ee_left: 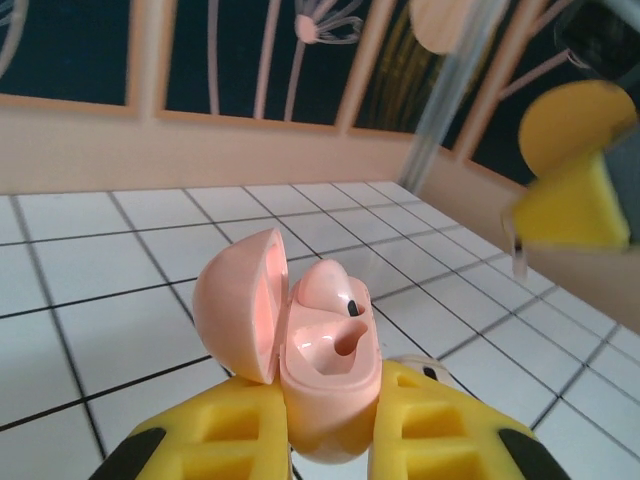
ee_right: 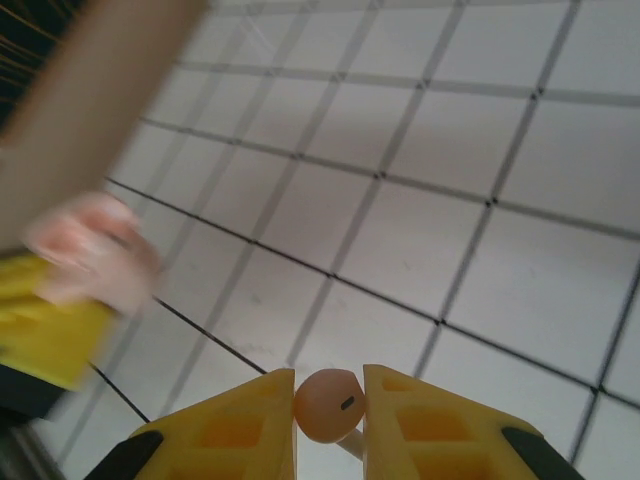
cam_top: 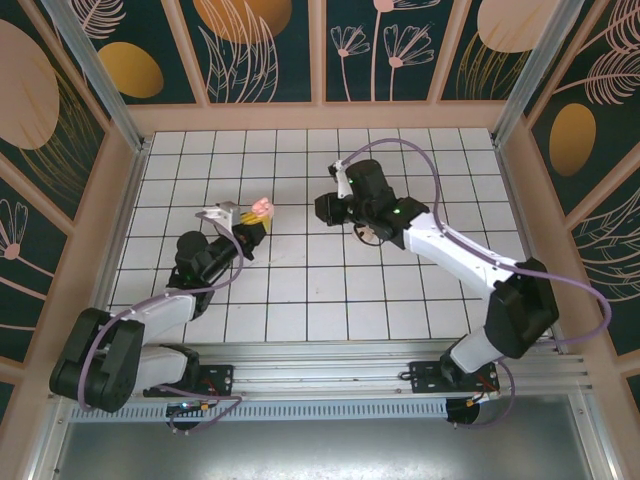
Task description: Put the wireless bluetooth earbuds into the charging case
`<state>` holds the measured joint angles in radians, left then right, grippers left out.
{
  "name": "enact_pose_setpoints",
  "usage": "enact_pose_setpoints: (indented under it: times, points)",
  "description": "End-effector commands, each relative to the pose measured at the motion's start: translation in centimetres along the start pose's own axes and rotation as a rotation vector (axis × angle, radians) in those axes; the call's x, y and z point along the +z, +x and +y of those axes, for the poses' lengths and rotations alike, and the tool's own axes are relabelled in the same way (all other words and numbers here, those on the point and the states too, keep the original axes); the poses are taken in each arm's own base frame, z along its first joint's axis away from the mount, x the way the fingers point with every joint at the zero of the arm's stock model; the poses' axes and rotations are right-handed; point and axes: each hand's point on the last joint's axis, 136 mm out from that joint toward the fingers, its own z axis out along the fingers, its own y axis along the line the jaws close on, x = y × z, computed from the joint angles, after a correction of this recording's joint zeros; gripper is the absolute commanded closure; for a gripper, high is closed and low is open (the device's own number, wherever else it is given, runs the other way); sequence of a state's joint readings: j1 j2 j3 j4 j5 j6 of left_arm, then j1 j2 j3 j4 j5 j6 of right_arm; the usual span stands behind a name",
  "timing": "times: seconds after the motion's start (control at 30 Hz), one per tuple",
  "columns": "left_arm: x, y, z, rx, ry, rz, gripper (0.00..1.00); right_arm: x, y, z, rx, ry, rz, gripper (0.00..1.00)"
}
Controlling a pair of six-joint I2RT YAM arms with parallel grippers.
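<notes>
Left gripper [ee_left: 330, 440]: yellow fingers clamped on the lower body of the case [ee_left: 325, 375], a smooth, rounded shell of pale-pink plastic. The white tiled table [ee_left: 90, 330] lies beyond it. The lid [ee_left: 235, 300] stands hinged open to the fingers' left. One earbud [ee_left: 328, 285] sits in the far socket, and the near socket is an empty hollow. Right gripper [ee_right: 329, 420]: closed on the second earbud [ee_right: 322, 403], a round pink bulb with a small dark slot, pinched between the fingertips.
</notes>
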<state>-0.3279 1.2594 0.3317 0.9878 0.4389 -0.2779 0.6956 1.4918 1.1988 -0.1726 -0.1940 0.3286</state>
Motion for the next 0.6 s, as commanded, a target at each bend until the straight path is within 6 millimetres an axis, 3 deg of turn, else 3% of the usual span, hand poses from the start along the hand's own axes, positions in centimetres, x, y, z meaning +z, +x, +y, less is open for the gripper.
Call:
enact_pose_setpoints:
  times: [0.0, 0.17, 0.3, 0.57]
  points:
    - [1.4, -1.8, -3.4, 0.146, 0.147, -0.050, 0.89, -1.0, -2.5, 2.5, -0.041, -0.143, -0.120, 0.79]
    - [3.1, -1.1, -6.0, 0.202, 0.272, -0.015, 0.90, -2.2, -2.9, 5.2, -0.130, -0.268, -0.152, 0.80]
    - [3.7, -1.0, -7.1, 0.237, 0.321, -0.008, 0.89, -2.4, -2.0, 6.7, -0.181, -0.332, -0.150, 0.80]
    - [3.9, -1.5, -7.4, 0.248, 0.320, -0.016, 0.89, -2.1, -0.8, 6.9, -0.171, -0.360, -0.138, 0.80]
